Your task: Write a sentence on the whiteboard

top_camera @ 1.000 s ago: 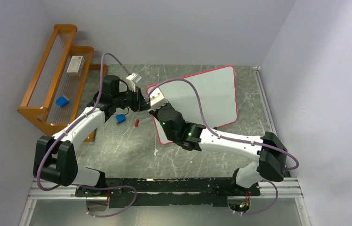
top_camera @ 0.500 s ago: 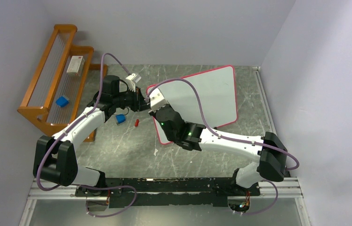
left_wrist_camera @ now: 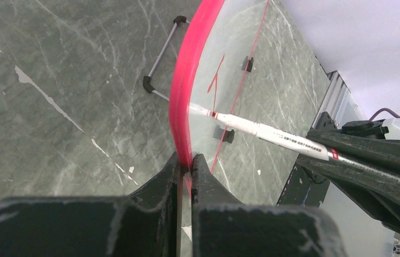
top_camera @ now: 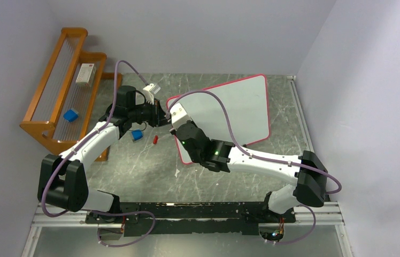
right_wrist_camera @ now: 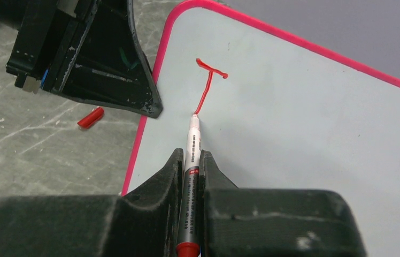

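All around, walls (top_camera: 198,32): plain pale lilac, matte
table (top_camera: 150,171): grey-green marble look, pale veins, a few scuffs
whiteboard (top_camera: 240,107): far-centre of the table, sitting askew — glossy white, rounded corners, thin pink-red rim
rack (top_camera: 36,128): orange wood, stepped, by the left wall
left gripper (left_wrist_camera: 186,160): black fingers nipped on the whiteboard's rim
right gripper (right_wrist_camera: 190,155): fingers squeezed tight round the marker
marker (right_wrist_camera: 193,140): white barrel, tip touching the whiteboard at the foot of a red T (right_wrist_camera: 208,85)
cap (right_wrist_camera: 90,117): tiny, red — loose on the table beside the whiteboard
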Robot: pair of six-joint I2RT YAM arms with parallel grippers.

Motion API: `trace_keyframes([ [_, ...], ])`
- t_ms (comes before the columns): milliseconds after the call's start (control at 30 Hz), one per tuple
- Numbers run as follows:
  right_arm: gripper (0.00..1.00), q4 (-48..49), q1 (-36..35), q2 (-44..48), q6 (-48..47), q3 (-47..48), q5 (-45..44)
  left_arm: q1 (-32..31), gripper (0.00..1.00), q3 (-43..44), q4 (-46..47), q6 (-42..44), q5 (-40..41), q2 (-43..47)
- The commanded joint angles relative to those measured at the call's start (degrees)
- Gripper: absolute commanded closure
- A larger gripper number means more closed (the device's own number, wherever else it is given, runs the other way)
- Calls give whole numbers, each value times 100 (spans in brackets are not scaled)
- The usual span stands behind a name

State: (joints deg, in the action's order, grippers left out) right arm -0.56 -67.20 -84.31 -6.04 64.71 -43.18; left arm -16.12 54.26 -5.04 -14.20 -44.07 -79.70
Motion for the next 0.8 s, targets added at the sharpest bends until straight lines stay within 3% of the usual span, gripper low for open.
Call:
trace_keyframes([
  [0,100,-274,-47,64,162,-4,7,-5,95,-51,-25,144,110,128],
  [767,100,363,-189,-34,32,-27,60,-49,95,-57,-30,140,81,90],
])
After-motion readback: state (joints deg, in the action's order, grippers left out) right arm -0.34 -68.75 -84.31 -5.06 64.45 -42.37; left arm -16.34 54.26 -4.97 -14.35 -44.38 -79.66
